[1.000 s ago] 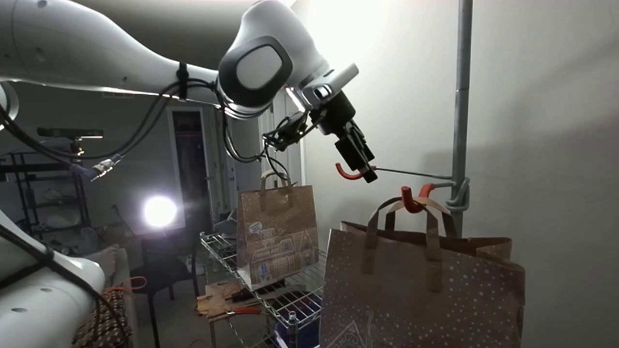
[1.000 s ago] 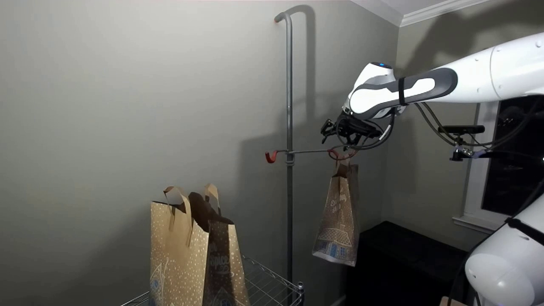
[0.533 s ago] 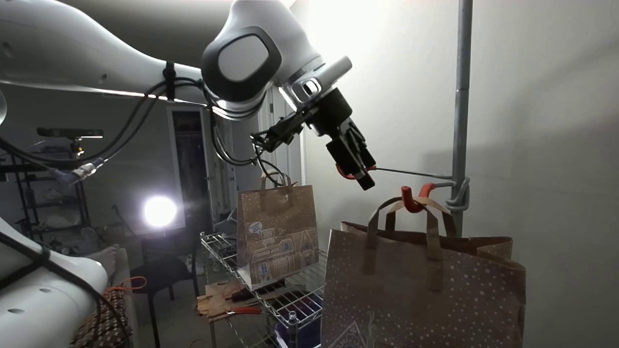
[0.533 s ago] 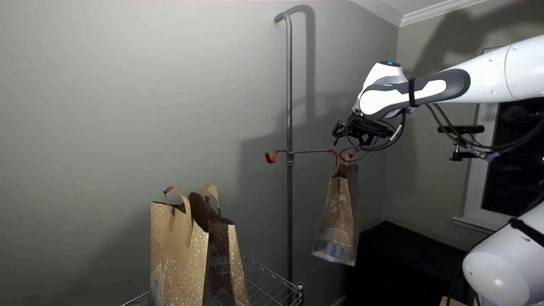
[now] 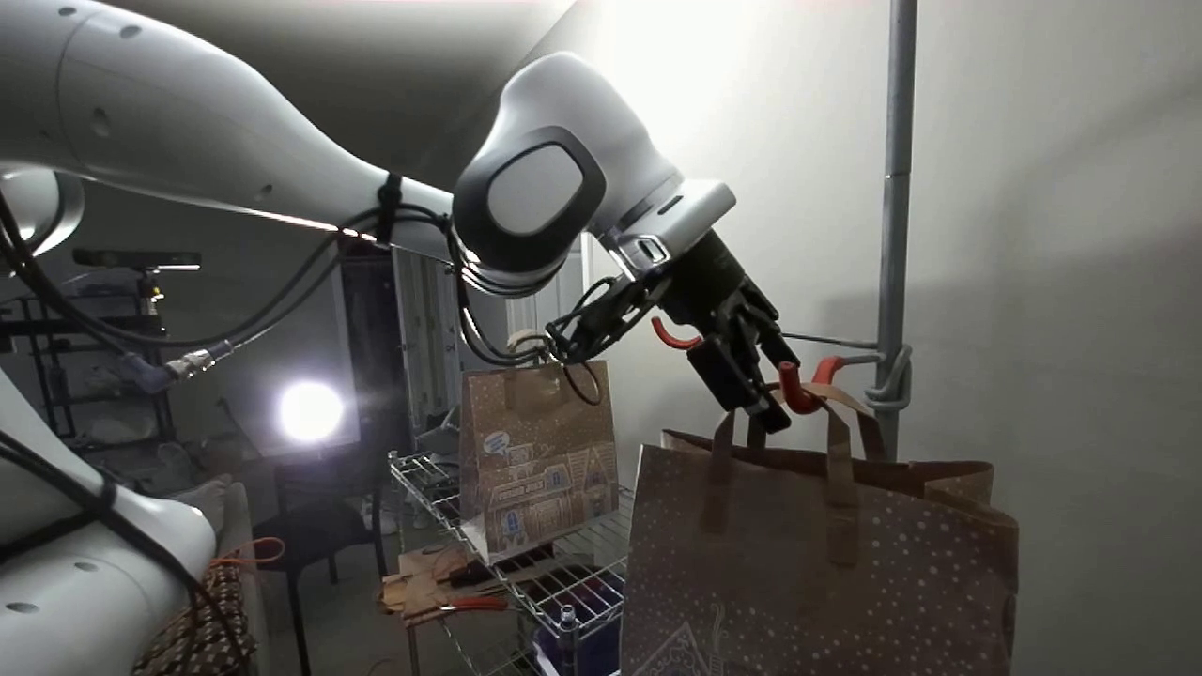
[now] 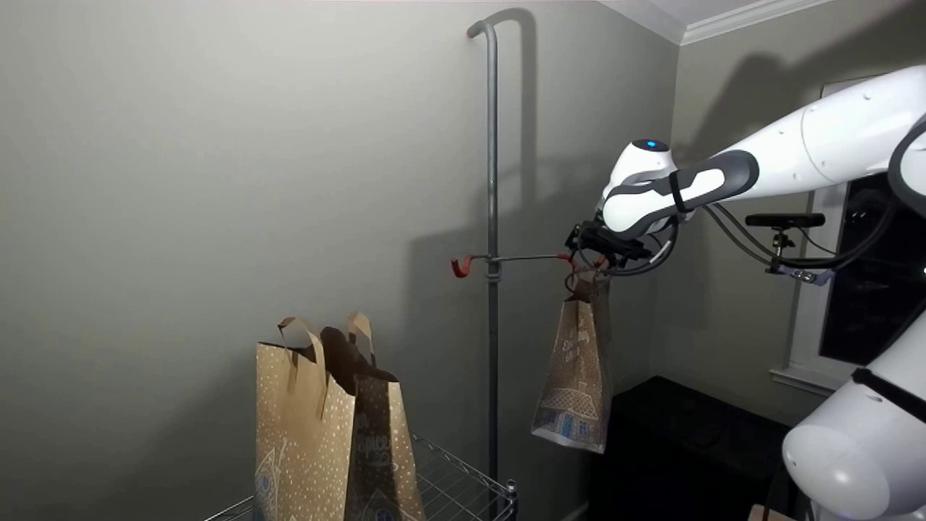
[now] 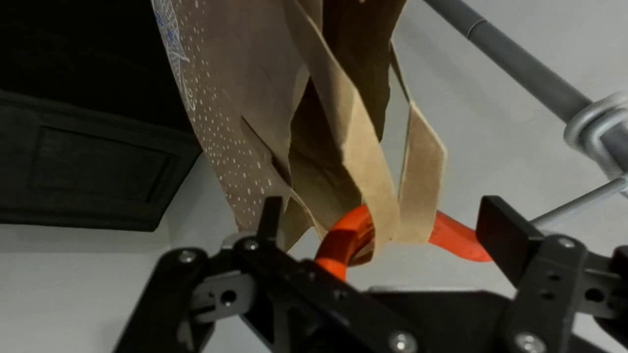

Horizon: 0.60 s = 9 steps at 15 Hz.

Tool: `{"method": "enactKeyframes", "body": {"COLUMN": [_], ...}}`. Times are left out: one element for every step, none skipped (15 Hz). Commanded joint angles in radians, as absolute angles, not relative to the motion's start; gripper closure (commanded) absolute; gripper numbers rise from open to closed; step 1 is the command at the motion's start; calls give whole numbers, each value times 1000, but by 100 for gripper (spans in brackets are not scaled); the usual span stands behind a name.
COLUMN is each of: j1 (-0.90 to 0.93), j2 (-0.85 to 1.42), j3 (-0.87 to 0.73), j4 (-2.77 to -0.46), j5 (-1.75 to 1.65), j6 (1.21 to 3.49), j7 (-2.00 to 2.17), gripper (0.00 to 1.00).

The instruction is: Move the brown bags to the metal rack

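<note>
Smooth grey walls (image 6: 217, 145) rise to white crown moulding (image 6: 752, 22), with a white-framed window (image 6: 861, 318) of dark glass set near a low, boxy black piece of furniture (image 6: 694, 449). In an exterior view, a round lamp (image 5: 311, 411) glares stark white above a dark, slim-legged chair (image 5: 324, 521) on a dim grey floor (image 5: 352, 620), near a tall, shadowed doorway (image 5: 374, 376) edged in pale trim (image 5: 341, 310). Toward that view's left edge, a black open-shelved frame (image 5: 160, 394) stands in gloom, while light (image 5: 667, 66) bleaches the upper wall.

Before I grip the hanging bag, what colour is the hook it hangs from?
The hook is orange-red; it shows best in the wrist view.
</note>
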<state>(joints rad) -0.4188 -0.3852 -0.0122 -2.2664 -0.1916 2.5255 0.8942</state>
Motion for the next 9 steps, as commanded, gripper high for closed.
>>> {"method": "enactKeyframes", "body": {"j1": [-437,-431,-423,-412,-406,-402,-398,-400,-401], "j2": [-357,-355,-354,-355,-356,-357,-356,-353,-350], "j3": [-7,-8,-8,-10,-9,-7,-5,1,5], "j4": [-2258,-2259,-2258,-2257,-2257,-2256,-2254,-2249,-2245], "j5": [-241,-236,-229,-217,-215,-217,-219,-227,-230], "j6": [2577,2579,2577,2568,2564,2565,2565,2556,2543], "j7": [997,1007,1014,1014,1019,1024,1032,1053,1070], "gripper": [0,0,0,0,0,0,0,10,26]}}
